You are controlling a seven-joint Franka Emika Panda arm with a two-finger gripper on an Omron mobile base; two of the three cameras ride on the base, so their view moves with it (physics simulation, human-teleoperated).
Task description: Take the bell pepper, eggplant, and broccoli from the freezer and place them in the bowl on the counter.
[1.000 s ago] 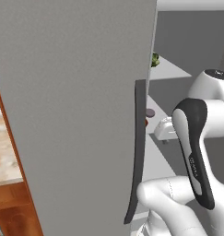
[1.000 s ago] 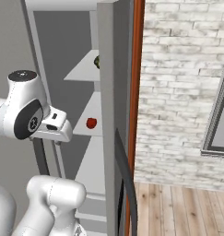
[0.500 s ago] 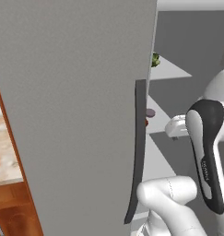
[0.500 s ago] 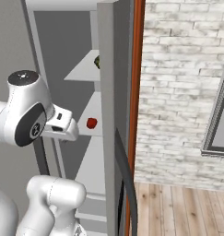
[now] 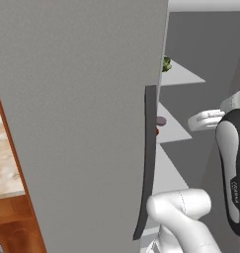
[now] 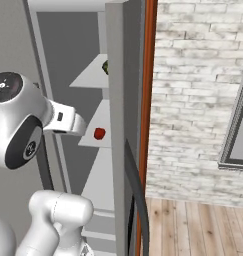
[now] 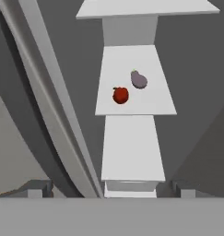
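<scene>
The freezer stands open, its grey door (image 5: pixel 82 99) swung out to the left. On a middle shelf (image 7: pixel 152 103) the red bell pepper (image 7: pixel 120 95) lies beside the purple eggplant (image 7: pixel 139 79), the two a little apart. One shelf higher sits the green broccoli (image 5: pixel 167 63), set back from the shelf's front edge. My gripper (image 7: pixel 110 190) is open, empty, and held in front of the shelves, short of the pepper and eggplant. From the left base it shows as a white hand (image 5: pixel 203 120) level with the eggplant (image 5: pixel 161 120). The bowl is out of view.
The door's dark curved handle (image 5: pixel 148 158) runs down close to my arm's left. A strip of beige counter (image 5: pixel 4 158) over brown cabinets lies left of the door. A brick wall (image 6: pixel 198 90) and a wooden floor (image 6: pixel 193 225) are to the freezer's right.
My arm has swung the hand up a little and back away from the freezer shelves. The jaws have stayed open. The vegetables have not moved.
</scene>
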